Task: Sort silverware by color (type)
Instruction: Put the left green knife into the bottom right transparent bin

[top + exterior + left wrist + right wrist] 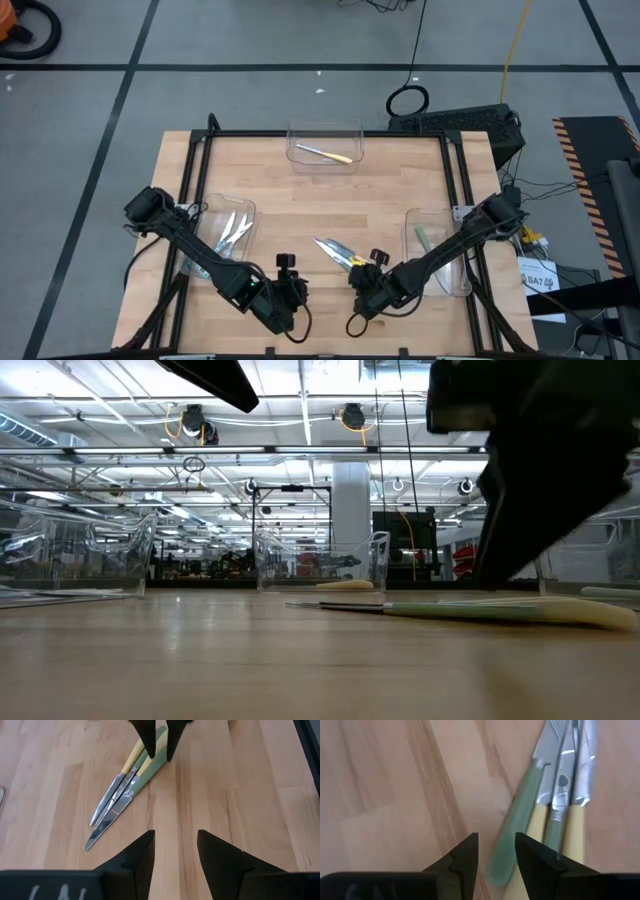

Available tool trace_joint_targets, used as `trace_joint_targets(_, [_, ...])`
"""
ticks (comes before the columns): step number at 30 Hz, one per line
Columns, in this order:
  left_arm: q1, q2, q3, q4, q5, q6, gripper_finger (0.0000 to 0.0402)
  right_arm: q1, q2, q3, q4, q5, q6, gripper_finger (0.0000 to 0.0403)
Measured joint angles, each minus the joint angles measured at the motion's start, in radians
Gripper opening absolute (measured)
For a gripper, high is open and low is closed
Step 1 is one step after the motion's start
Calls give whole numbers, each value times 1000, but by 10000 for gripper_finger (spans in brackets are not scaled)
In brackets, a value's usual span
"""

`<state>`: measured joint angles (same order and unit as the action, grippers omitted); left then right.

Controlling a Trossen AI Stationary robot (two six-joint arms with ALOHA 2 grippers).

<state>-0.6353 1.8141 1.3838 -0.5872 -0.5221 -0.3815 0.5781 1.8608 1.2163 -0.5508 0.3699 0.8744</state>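
Little writing can be read. A white label (540,281) on the equipment right of the table carries dark characters that look like "BA7", though they are too small to be sure, and pale marks on the left wrist's housing are cut off by the frame edge.

The silverware is slim, with shiny silver blades and pastel plastic handles. A small pile of knives (338,253) lies on the wooden table (320,200) near its front middle, blades fanned toward the left arm. In the left wrist view the pile (125,790) shows two cream-yellow handles and two pale green handles side by side. One green-handled knife (512,830) lies beside the yellow ones in the right wrist view, its rounded handle end reaching between the fingertips.

The right gripper (366,283) is down at the handle end of the pile, its fingers apart and straddling a green handle without closing on it. The left gripper (290,283) waits near the front edge, just left of the pile, fingers also apart and empty.

A yellow-handled utensil (325,153) lies in the clear bin at the back (324,130). Several utensils (232,232) lie in the clear bin on the left (205,212). A green-handled utensil (423,240) lies in the clear bin on the right (460,285).
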Motion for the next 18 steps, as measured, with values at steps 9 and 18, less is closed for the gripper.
trace_joint_targets(9, [2, 0, 0, 0, 0, 9, 157, 4, 89, 4, 3, 53, -11, 129])
trace_joint_targets(18, [19, 0, 0, 3, 0, 10, 157, 44, 73, 3, 33, 63, -52, 130])
